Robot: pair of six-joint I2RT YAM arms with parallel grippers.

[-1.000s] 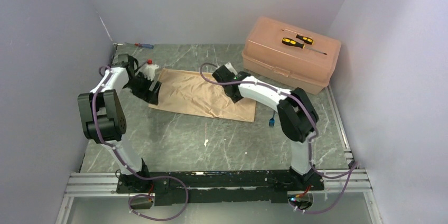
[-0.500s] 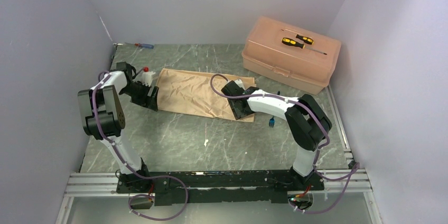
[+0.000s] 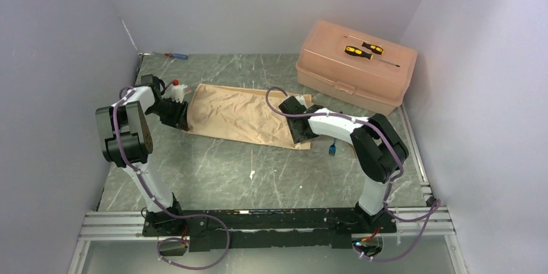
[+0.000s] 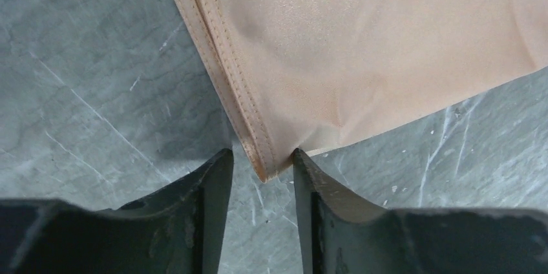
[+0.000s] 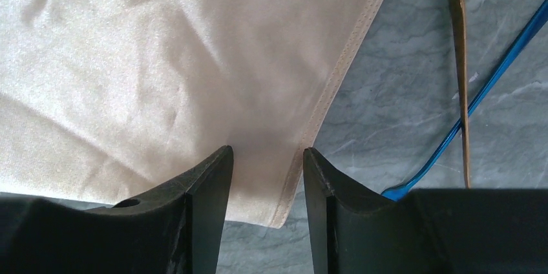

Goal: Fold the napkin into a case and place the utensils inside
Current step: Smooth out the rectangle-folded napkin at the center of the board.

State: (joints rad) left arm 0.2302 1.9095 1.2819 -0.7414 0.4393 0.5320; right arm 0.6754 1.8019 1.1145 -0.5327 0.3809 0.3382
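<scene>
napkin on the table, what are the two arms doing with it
Two robot arms are lined up to fold the peach napkin, which lies flat on the table. The left claw has its jaws open either side of a left corner, and the right claw straddles the hem near a right corner. Neither has pinched it yet. The utensils lie on the table beside the right claw, untouched.
</scene>
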